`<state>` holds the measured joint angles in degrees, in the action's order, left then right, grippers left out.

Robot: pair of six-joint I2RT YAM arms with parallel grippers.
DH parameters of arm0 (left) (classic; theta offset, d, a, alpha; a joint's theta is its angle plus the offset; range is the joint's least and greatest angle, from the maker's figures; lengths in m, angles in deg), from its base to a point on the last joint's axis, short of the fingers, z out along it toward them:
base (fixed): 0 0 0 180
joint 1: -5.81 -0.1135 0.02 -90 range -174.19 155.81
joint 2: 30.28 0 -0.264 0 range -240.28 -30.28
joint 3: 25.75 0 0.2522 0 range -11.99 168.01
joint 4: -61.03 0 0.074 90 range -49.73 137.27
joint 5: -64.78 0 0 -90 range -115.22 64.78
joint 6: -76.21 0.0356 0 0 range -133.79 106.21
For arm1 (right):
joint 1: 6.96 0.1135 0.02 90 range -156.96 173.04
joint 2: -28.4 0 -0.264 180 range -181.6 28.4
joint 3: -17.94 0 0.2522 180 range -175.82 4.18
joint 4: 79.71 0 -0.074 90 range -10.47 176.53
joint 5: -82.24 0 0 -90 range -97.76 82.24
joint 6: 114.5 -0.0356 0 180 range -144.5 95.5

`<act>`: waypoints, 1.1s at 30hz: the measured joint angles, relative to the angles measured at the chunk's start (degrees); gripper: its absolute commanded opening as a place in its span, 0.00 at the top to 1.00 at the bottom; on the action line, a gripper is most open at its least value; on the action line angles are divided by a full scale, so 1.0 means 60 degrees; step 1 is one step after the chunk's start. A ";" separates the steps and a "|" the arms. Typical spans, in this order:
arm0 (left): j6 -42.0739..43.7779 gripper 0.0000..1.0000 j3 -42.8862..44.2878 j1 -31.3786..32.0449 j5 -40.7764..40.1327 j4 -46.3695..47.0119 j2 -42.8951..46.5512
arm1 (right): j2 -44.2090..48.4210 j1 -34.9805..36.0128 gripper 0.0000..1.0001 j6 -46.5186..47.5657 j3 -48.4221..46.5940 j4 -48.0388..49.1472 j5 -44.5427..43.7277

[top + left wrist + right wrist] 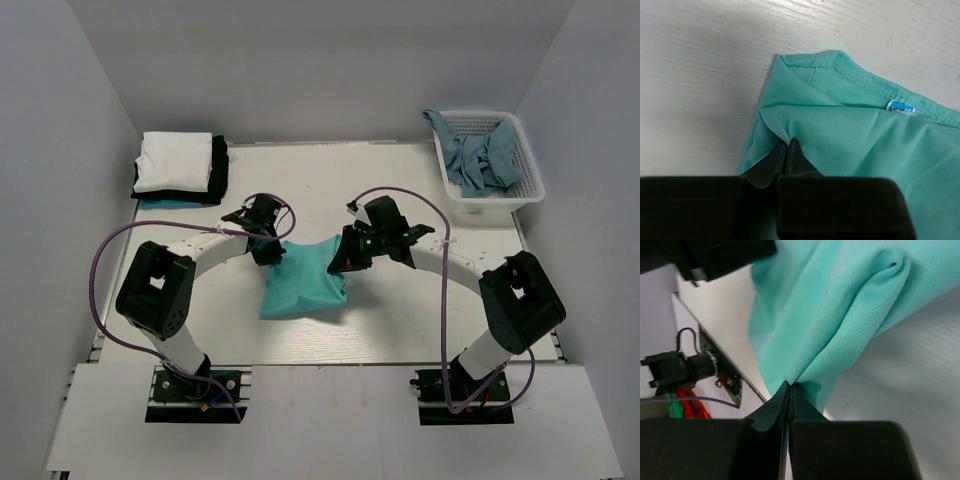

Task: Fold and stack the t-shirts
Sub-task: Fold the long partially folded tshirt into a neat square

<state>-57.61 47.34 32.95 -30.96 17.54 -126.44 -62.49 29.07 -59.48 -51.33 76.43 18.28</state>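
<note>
So the left pincer (788,146) is clamped on the turquoise t-shirt (300,285) well to the left of its neck label (901,106). The right pincer (790,389) is pinching another fold of it, over the desk (400,330).

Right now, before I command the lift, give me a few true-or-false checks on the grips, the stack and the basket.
1. The left gripper and the right gripper are both shut on the turquoise shirt. True.
2. The basket is empty. False: blue-grey cloth lies in it.
3. A white shirt tops the folded stack. True.
4. The turquoise shirt rests on the folded stack. False: it is between the two arms, apart from the stack.
5. The neck label of the turquoise shirt shows in the left wrist view. True.
</note>
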 measured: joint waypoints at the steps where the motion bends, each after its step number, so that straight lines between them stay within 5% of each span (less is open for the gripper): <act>1: -0.0036 0.99 -0.0029 0.0000 0.0000 0.0007 0.0011 | 0.0062 0.0000 1.00 -0.0131 0.0131 0.0397 0.0215; 16: -0.0630 1.00 -0.0058 -0.0022 -0.0601 -0.0415 0.0018 | -0.0222 -0.0823 1.00 -0.0557 0.3366 0.3486 0.1024; 17: -0.0656 0.92 -0.0018 -0.0029 -0.0648 -0.0466 0.0018 | -0.0353 -0.0867 1.00 -0.0495 0.3421 0.3574 0.1067; 18: -0.0670 0.65 0.0033 -0.0029 -0.0659 -0.0503 0.0015 | -0.0437 -0.0903 1.00 -0.0423 0.3457 0.3646 0.1115; 21: -0.0404 0.12 0.0244 -0.0033 -0.0616 -0.0532 0.0011 | -0.0477 -0.0994 0.98 -0.0164 0.3453 0.3785 0.1326; 23: -0.0197 0.00 0.0353 -0.0033 -0.0474 -0.0441 0.0022 | -0.0477 -0.1013 0.85 0.0029 0.3348 0.3697 0.1464; 28: 0.0557 0.00 0.0368 -0.0058 -0.0189 -0.0310 0.0761 | -0.0372 -0.1013 0.57 0.0579 0.2506 0.3056 0.1727; 31: 0.1209 0.00 0.0197 -0.0058 -0.0069 -0.0168 0.1716 | 0.0138 -0.1013 0.14 0.0769 0.2215 0.2623 0.1803; 33: 0.1606 0.00 -0.0022 -0.0058 0.0095 -0.0073 0.2222 | 0.0550 -0.1016 0.10 0.0922 0.2069 0.2288 0.1865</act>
<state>-47.97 47.21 32.60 -30.39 17.10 -113.11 -59.19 22.97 -53.95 -38.91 90.15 29.48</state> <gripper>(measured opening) 0.994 0.861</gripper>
